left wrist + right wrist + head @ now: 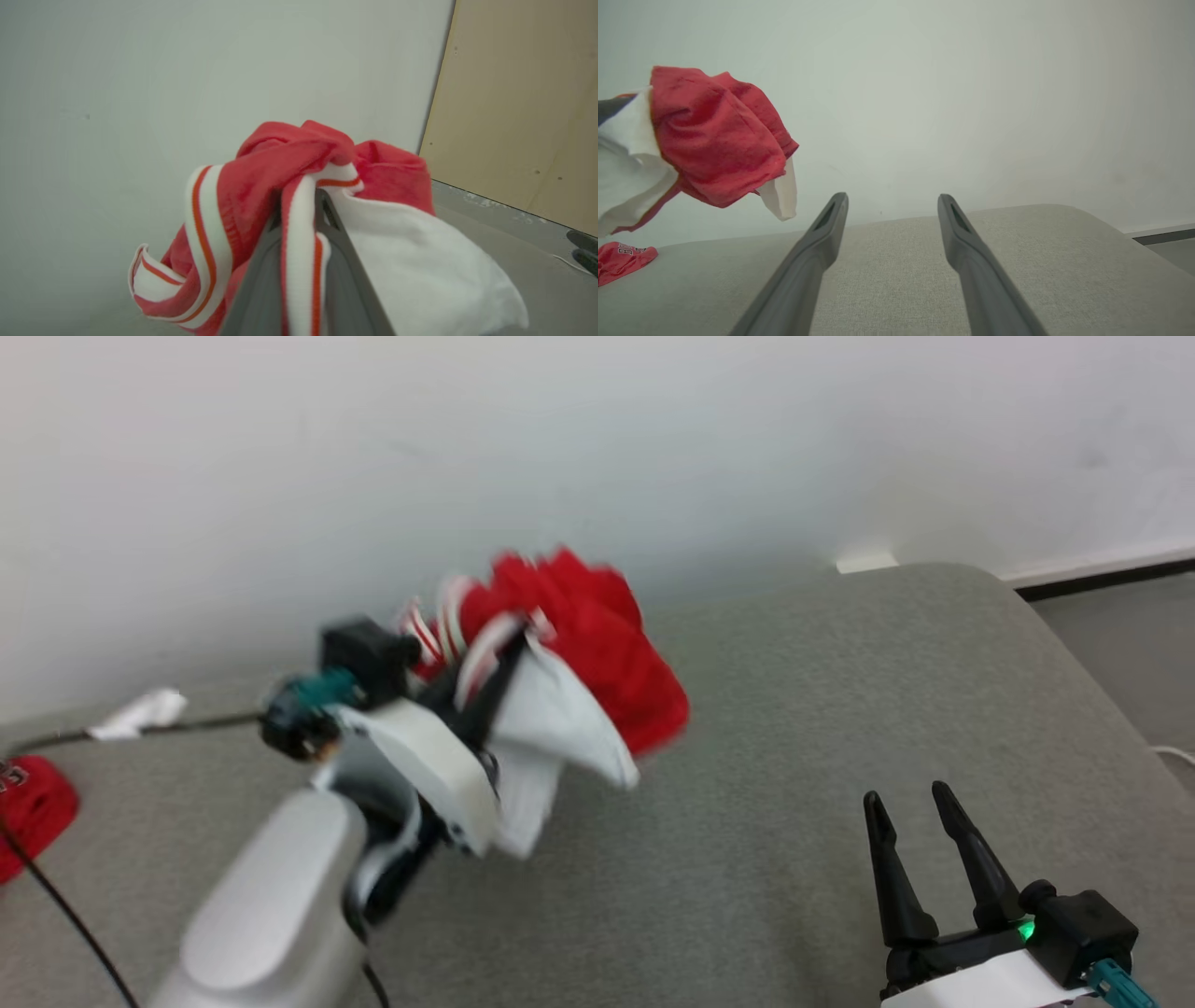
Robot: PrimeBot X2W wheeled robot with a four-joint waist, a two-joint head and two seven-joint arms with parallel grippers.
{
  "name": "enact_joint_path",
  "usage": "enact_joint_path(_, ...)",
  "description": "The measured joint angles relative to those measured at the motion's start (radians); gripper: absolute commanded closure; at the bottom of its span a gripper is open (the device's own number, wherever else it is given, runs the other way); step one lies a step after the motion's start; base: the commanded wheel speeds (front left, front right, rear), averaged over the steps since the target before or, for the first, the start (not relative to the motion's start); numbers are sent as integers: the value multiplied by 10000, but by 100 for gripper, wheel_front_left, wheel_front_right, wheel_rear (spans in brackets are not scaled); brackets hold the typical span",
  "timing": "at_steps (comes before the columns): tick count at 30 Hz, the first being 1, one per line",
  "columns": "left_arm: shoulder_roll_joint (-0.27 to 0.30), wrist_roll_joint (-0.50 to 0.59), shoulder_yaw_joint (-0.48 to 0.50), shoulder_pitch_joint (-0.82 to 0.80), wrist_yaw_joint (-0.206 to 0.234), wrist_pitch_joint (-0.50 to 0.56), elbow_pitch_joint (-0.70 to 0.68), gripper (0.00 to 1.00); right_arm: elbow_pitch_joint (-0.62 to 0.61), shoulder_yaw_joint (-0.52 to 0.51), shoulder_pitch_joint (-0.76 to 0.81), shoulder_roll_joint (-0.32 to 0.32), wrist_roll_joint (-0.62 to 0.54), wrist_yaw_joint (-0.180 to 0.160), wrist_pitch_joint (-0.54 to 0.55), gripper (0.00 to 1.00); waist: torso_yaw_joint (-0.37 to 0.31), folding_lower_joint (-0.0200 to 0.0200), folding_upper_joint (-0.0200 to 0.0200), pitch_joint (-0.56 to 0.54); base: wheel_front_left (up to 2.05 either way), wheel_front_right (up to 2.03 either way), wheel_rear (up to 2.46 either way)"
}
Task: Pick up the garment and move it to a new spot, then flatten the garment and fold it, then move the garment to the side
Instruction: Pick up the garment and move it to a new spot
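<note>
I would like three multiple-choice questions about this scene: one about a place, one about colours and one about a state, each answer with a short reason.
1. Where is the garment relative to the grey surface?
A. spread flat on it
B. held up above it
C. tucked under it

2. Which colours does the garment have?
A. red and white
B. blue and yellow
C. all black

3. How does the right gripper stand?
A. shut on the garment
B. shut, empty
C. open, empty

Answers:
1 B: the left gripper clamps its striped hem, and in the right wrist view the wall shows under the bundle.
2 A: red cloth, white panel and white bands with red stripes.
3 C: its two fingers stand wide apart with nothing between them.
</note>
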Motion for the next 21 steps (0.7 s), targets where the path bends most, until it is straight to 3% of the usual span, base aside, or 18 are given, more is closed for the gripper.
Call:
enact_joint_path(12, -1726, 654, -1536, 1082, -207, -2161, 4075, 100, 27, 221, -250, 2, -84, 0, 0, 0, -868, 0, 0, 480, 0, 0, 0)
enact_joint_path(13, -1818, 675, -1582, 1038, -224, -2270, 4368, 67, 36, 217, -251, 2, -92, 0, 0, 0, -854, 1, 0, 481, 0, 0, 0)
enact_joint_path(14, -1918, 685, -1645, 973, -261, -2397, 4619, 2, 44, 198, -248, 0, -107, 0, 0, 0, -823, 0, 0, 477, 0, 0, 0)
enact_joint_path(21, -2259, 692, -1871, 379, -456, -2861, 5258, 0, 71, 119, -217, 0, -127, 0, 0, 0, -354, 0, 0, 380, 0, 0, 0)
